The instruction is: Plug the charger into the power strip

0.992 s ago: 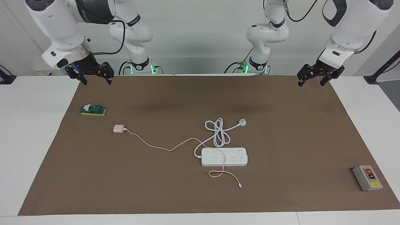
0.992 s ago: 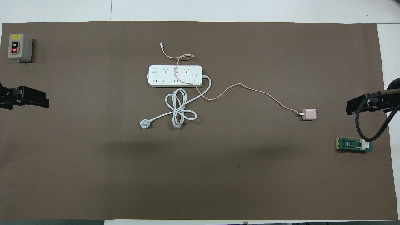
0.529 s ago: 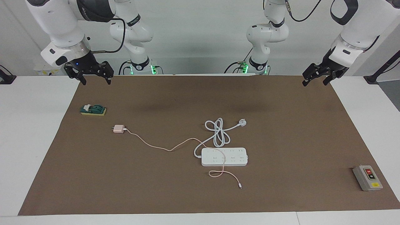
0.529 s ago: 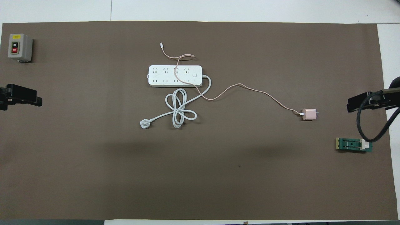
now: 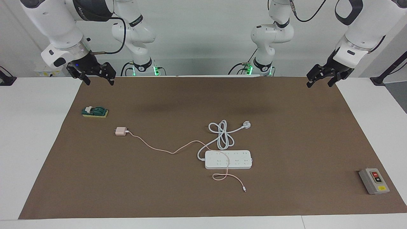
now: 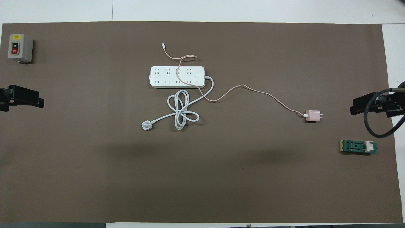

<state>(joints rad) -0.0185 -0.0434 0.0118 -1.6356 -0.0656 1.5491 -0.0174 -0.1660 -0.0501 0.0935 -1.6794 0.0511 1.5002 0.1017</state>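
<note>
The pale-pink charger [image 5: 120, 131] [image 6: 313, 116] lies on the brown mat toward the right arm's end, and nothing touches it. Its thin pink cable [image 5: 165, 151] [image 6: 253, 91] runs across the white power strip [image 5: 228, 159] [image 6: 177, 76] and ends in a small white connector [image 5: 244, 189] [image 6: 163, 46]. My right gripper [image 5: 98, 82] [image 6: 354, 109] hangs open and empty over the mat's edge at its own end. At the other end, my left gripper [image 5: 319, 85] [image 6: 39, 100] also hangs open and empty above the mat's edge.
The strip's thick white cord [image 5: 222, 136] [image 6: 182, 110] lies coiled on the side nearer the robots and ends in a white three-pin plug [image 5: 246, 124] [image 6: 146, 125]. A grey button box [image 5: 374, 181] [image 6: 19, 48] sits at the left arm's end. A green block [image 5: 94, 112] [image 6: 358, 147] lies near the right gripper.
Both arms have hardly moved. Both grippers stay open. Nothing on the mat has moved.
</note>
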